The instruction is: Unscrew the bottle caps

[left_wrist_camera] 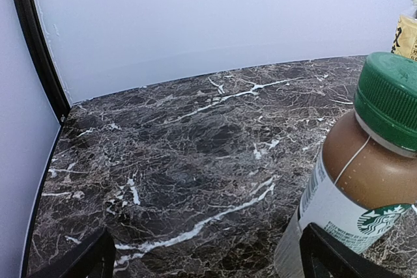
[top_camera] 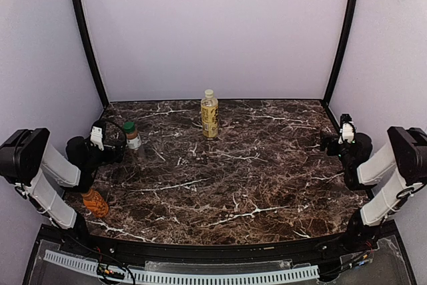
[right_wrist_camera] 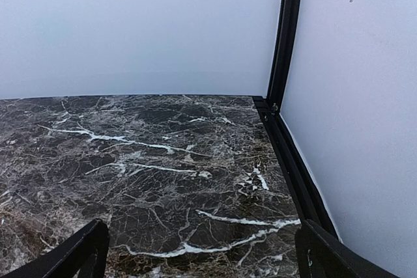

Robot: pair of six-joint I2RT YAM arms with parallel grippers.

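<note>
Three bottles stand about on the dark brown, white-veined marble tabletop (top_camera: 253, 185). A tall plastic bottle with a yellow label (top_camera: 209, 115) and a pale cap stands upright near the back wall, about mid-width. Over on the left, a short clear bottle of brown liquid with a white label (left_wrist_camera: 345, 193) stands upright with its green screw cap (left_wrist_camera: 391, 99) on. The left end effector (left_wrist_camera: 205, 262) is spread wide with nothing in its grip. That bottle sits just ahead of one black finger (left_wrist_camera: 332, 258), off to one side of the gap. A short bumpy orange bottle (top_camera: 95, 202) sits near the front left, just beside the left arm; I cannot tell whether it is upright. The right end effector (right_wrist_camera: 202, 255) hangs wide open and empty near the right wall, well apart from every bottle.
</note>
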